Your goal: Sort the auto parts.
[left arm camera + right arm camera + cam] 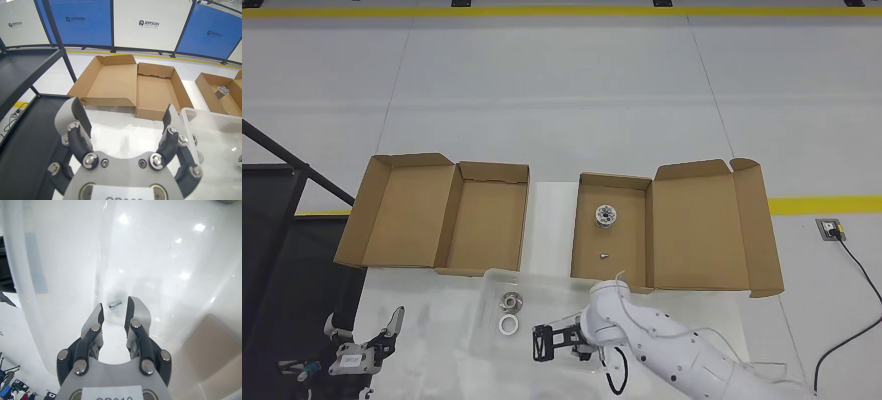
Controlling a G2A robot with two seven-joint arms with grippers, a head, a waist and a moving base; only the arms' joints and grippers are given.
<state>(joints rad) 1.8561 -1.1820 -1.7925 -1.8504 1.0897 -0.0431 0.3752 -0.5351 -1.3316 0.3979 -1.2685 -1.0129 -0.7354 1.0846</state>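
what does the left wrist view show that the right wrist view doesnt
Left wrist view: the open left hand, the left cardboard box, and a round metal part standing in the right cardboard box. Right wrist view: the open right hand and a small bolt lying just ahead of it. Both: the clear plastic bin, which holds the bolt.

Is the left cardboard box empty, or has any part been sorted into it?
Empty: the left cardboard box has a bare floor in both the top and left wrist views.
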